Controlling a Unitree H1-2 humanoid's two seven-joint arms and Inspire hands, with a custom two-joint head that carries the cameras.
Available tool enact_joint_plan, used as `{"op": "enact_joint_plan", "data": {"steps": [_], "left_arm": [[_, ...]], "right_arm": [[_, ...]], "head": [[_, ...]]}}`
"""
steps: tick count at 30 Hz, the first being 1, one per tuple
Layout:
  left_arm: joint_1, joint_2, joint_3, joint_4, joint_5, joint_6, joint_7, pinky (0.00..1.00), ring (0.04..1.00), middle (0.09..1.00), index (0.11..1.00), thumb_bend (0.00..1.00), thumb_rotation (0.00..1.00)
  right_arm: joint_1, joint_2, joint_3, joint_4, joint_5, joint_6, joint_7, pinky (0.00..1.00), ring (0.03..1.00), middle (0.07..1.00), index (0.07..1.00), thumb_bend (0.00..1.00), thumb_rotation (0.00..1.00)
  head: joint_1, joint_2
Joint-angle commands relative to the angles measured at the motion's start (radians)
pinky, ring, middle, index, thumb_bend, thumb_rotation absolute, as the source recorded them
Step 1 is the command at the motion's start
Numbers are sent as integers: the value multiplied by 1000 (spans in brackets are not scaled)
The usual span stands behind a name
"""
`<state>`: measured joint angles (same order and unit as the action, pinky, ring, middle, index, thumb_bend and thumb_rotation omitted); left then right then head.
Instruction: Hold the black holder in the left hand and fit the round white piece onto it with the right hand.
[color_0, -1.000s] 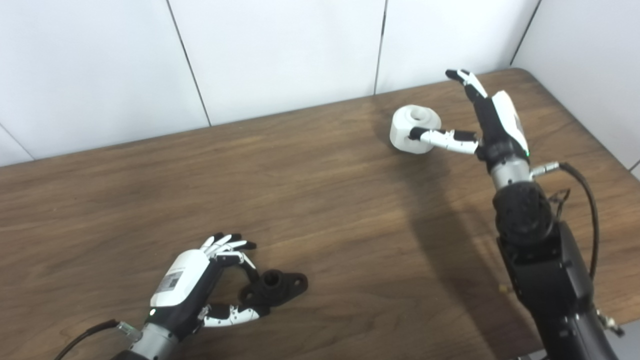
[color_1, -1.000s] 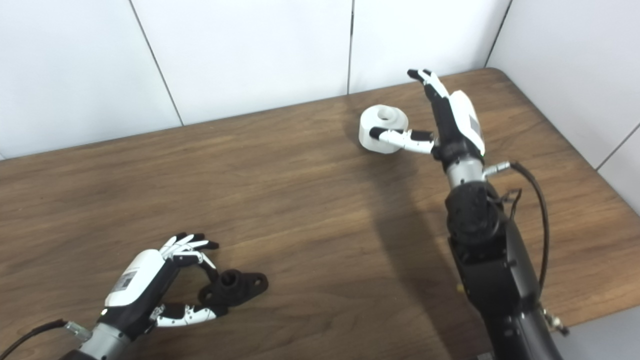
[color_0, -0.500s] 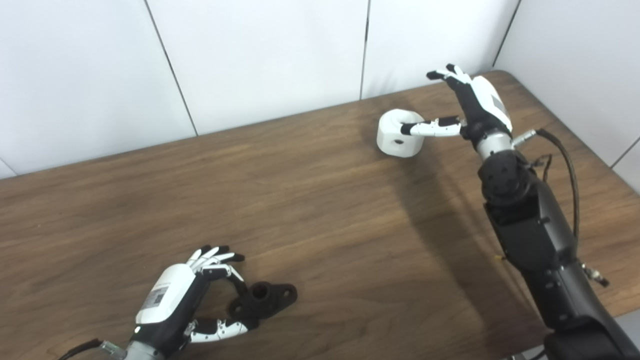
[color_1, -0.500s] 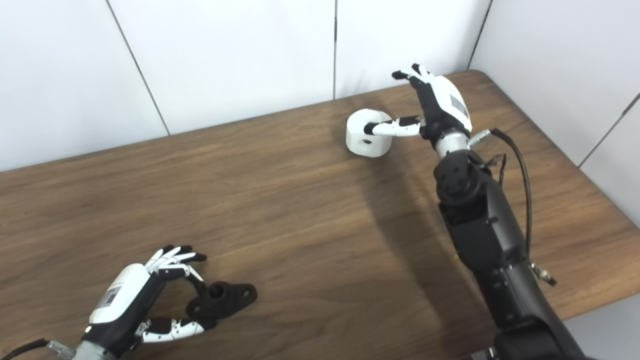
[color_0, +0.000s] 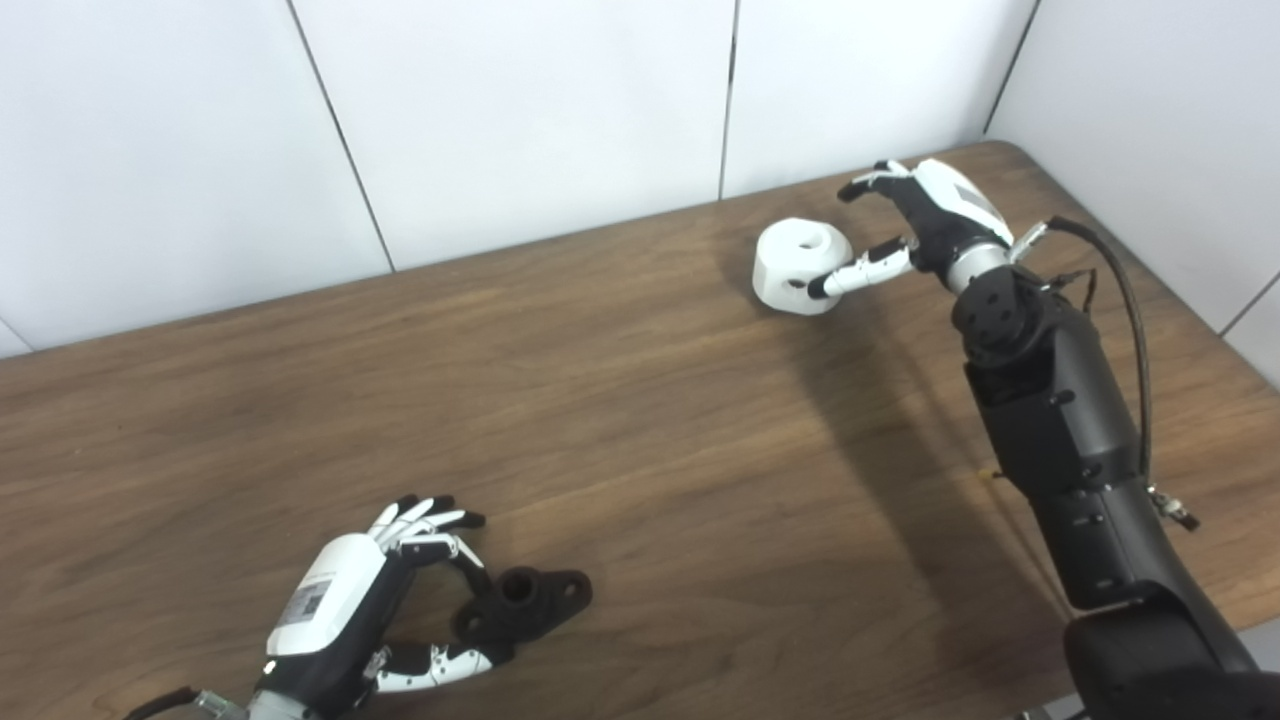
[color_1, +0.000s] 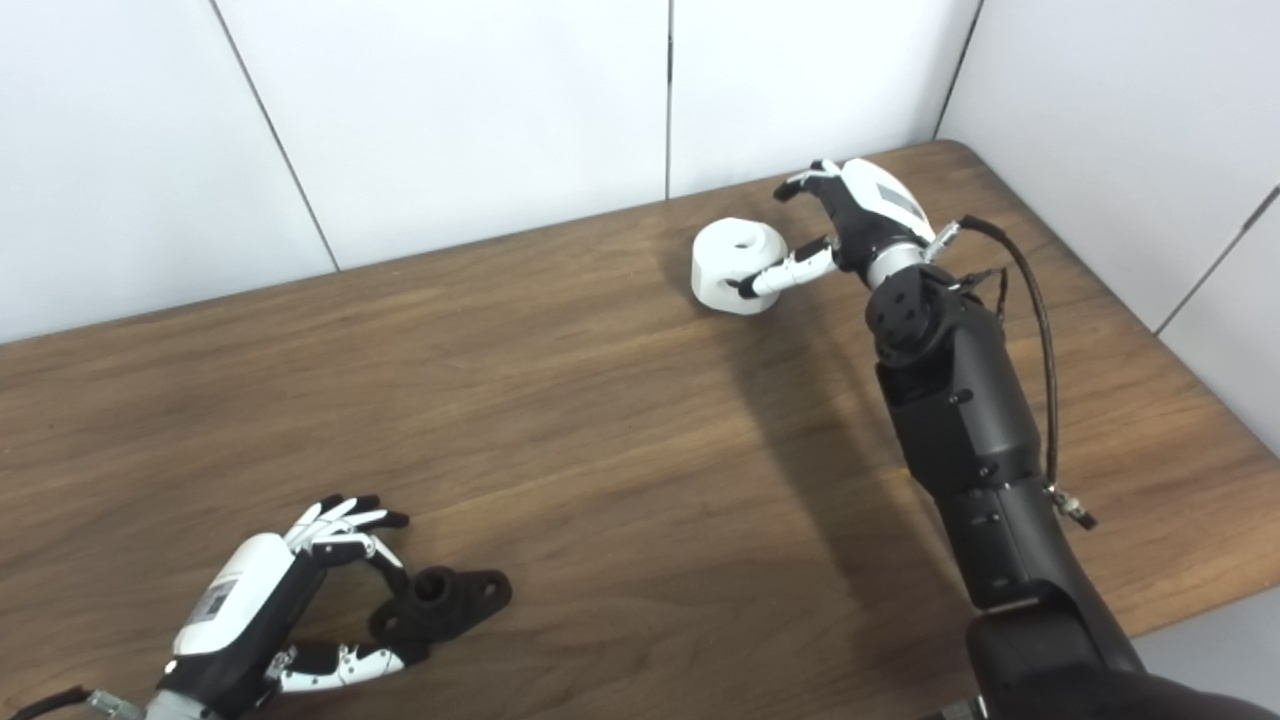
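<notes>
The left robot hand (color_0: 345, 615) is resting low at the near left of the brown wooden surface (color_0: 620, 420), its fingers (color_0: 430, 520) curling over the black holder (color_0: 525, 600) from the far side and its thumb (color_0: 440, 665) reaching in underneath from the near side. The black holder is lying on the surface, its round socket facing up and its flat eared flange pointing right; the fingers and thumb are bracketing its left end, but the hand is not yet closing fully on it (whether the fingertips are actually touching the holder is hard to tell).

At the far right, the right robot hand (color_1: 850, 225) is reaching toward the round white piece (color_1: 735, 265), which is sitting on the surface near the white panelled wall (color_1: 450, 110), its central hole facing up. The thumb (color_1: 785, 275) is in front of the near right side of the piece, while the fingers (color_1: 800, 183) are arching above and behind it, spread apart and not clasping it. The right arm (color_1: 960, 420), black and bulky, is stretching up from the bottom right corner, with a cable (color_1: 1040, 320) looping beside the wrist.

The two task things are lying well apart, one at the near left and one at the far right.
</notes>
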<state>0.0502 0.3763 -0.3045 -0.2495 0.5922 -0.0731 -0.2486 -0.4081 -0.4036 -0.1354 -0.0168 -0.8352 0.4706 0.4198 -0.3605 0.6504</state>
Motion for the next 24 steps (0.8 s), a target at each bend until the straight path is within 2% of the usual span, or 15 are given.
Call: {"op": "enact_joint_plan", "data": {"steps": [1, 7, 19, 24], "left_arm": [[29, 25, 0, 8, 10, 28, -34, 980, 916, 819, 485, 523, 55], [32, 24, 1, 12, 8, 19, -27, 973, 913, 817, 485, 523, 56], [44, 17, -1, 1, 24, 31, -31, 971, 909, 815, 485, 523, 57], [47, 17, 0, 3, 18, 25, -29, 973, 910, 814, 485, 523, 57]], "right_arm": [[-53, -6, -19, -1, -20, -1, 4, 910, 1000, 968, 785, 959, 299], [-71, -4, -9, 39, -12, -1, -15, 910, 1000, 964, 776, 945, 297], [-89, -28, 47, 83, 33, -2, -90, 895, 1000, 956, 764, 917, 293], [-98, -35, 59, 88, 53, -2, -110, 922, 998, 949, 759, 916, 293]], "head": [[-1, 1], [-2, 1], [14, 0], [12, 3]]}}
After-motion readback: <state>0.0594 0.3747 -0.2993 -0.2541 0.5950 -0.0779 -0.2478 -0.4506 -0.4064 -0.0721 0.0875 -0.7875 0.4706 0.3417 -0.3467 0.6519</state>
